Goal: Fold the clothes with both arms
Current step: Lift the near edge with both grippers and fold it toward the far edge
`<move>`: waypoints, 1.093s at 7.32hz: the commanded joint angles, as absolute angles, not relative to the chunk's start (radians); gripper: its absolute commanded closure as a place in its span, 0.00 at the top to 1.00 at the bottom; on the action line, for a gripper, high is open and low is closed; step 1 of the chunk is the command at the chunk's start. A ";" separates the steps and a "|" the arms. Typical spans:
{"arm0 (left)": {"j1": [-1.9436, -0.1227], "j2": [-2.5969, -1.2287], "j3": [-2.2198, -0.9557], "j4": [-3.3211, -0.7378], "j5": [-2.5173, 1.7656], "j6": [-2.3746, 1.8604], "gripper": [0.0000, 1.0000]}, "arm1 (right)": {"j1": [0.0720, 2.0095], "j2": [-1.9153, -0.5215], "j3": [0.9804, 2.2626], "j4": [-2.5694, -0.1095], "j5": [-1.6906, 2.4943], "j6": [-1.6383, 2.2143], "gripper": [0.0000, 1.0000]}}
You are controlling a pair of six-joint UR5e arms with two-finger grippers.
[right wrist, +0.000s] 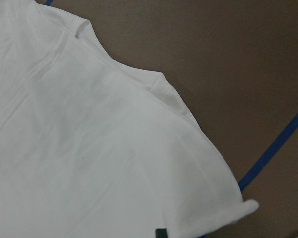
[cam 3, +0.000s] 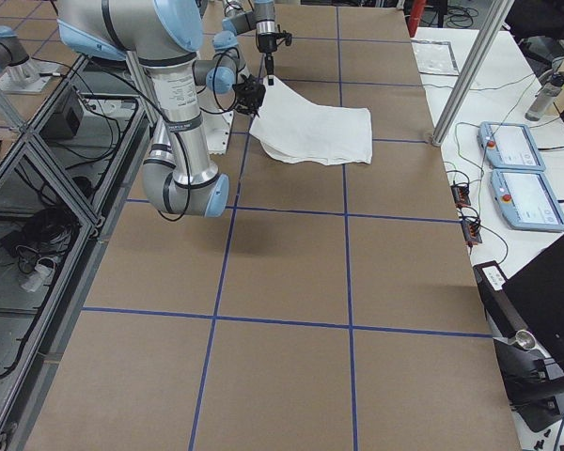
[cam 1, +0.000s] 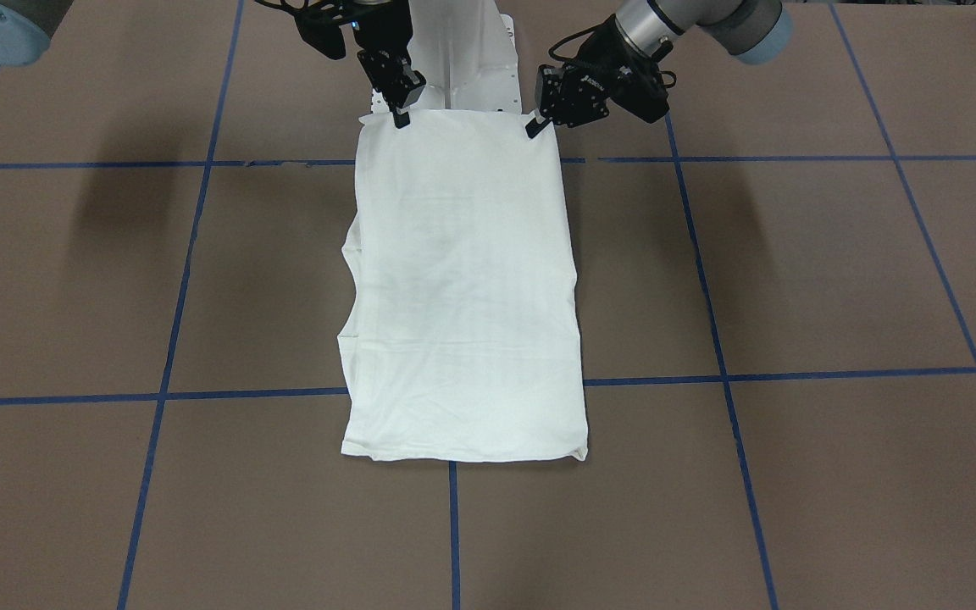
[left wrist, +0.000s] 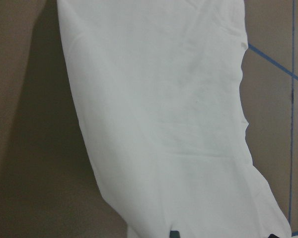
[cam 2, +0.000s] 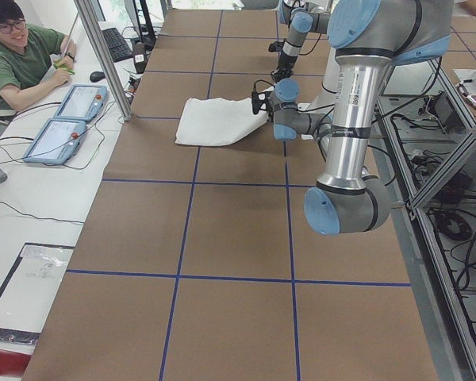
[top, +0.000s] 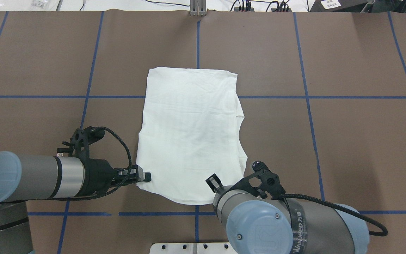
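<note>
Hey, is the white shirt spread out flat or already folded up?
Partly folded: the T-shirt lies as a long rectangle, no sleeves sticking out, layered edges along one side.

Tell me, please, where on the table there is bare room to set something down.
The brown table is bare on both sides of the T-shirt, and beyond its far edge. It is crowded at the near edge, where the left gripper and right gripper hold its corners.

Robotics lab: taped table (cam 2: 222, 230), teach pendants (cam 2: 67, 121)
</note>
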State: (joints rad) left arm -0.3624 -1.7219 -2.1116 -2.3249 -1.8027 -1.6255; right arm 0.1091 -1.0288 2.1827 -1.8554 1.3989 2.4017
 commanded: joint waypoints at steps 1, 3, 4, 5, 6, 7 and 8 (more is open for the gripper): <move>-0.364 -1.762 -2.169 -2.182 -1.859 -1.620 0.00 | 0.109 -1.012 2.191 -1.895 1.393 2.357 0.00; -0.420 -1.816 -2.148 -2.091 -1.862 -1.612 0.00 | 0.194 -0.994 2.177 -1.890 1.399 2.252 0.00; -0.470 -1.904 -2.134 -1.981 -1.864 -1.559 0.00 | 0.251 -0.956 2.139 -1.890 1.404 2.194 0.00; -0.536 -1.998 -2.091 -1.866 -1.871 -1.481 0.00 | 0.312 -0.931 2.090 -1.887 1.426 2.128 0.00; -0.595 -2.037 -2.022 -1.844 -1.885 -1.435 0.00 | 0.380 -0.898 2.033 -1.870 1.475 2.053 0.00; -0.639 -2.064 -1.943 -1.851 -1.887 -1.384 0.00 | 0.441 -0.859 1.931 -1.818 1.505 1.999 0.00; -0.679 -2.125 -1.830 -1.855 -1.885 -1.334 0.00 | 0.484 -0.817 1.798 -1.760 1.517 1.943 0.00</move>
